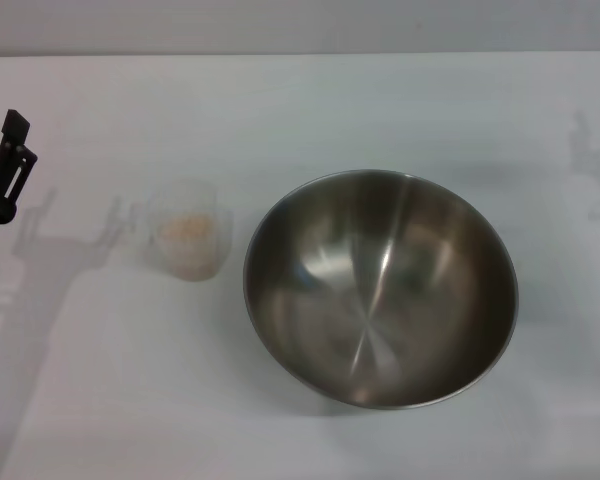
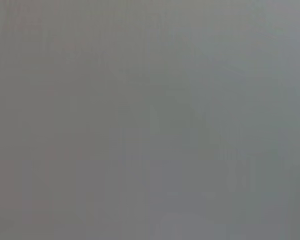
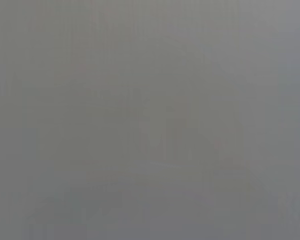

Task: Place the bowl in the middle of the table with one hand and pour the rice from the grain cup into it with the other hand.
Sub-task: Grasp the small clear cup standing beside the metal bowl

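Only the left gripper (image 1: 5, 165) shows, at the far left edge of the head view, well apart from the grain cup (image 1: 188, 240); it is open, and it holds nothing. The right gripper is out of sight, and both wrist views give only blank grey. Taking the bowl (image 1: 380, 288) as landmark: it sits upright and unfilled on the table (image 1: 300, 110), a little right of the middle. The cup stands upright just beside its left rim, not touching, the rice (image 1: 187, 232) inside it. That closeness likely suits a short pour; neither step appears begun.
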